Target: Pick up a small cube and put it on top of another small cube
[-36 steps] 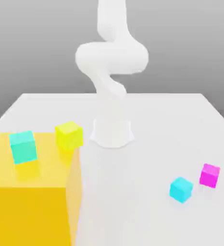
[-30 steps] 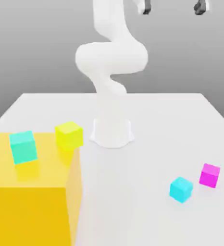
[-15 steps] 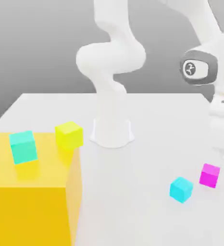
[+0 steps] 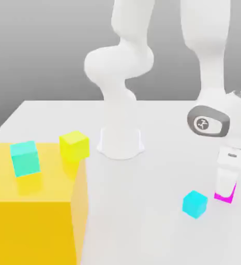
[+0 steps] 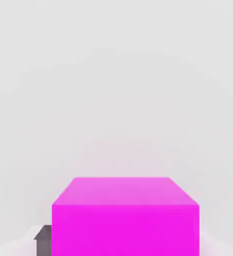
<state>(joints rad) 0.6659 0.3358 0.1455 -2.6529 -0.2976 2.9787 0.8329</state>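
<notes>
White tabletop (image 4: 148, 207): large orange block (image 4: 29, 230) on it; relative to block, cyan cube (image 4: 195, 204) and magenta cube (image 4: 224, 197) toward exterior view's right

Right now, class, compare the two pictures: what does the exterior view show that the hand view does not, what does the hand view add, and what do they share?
Exterior view: the teal cube and yellow cube on the orange block, the cyan cube and the arm.
Hand view: a dark finger pad against one side of the magenta cube.
Both: the magenta cube, gripped by the gripper, and the pale table.
</notes>
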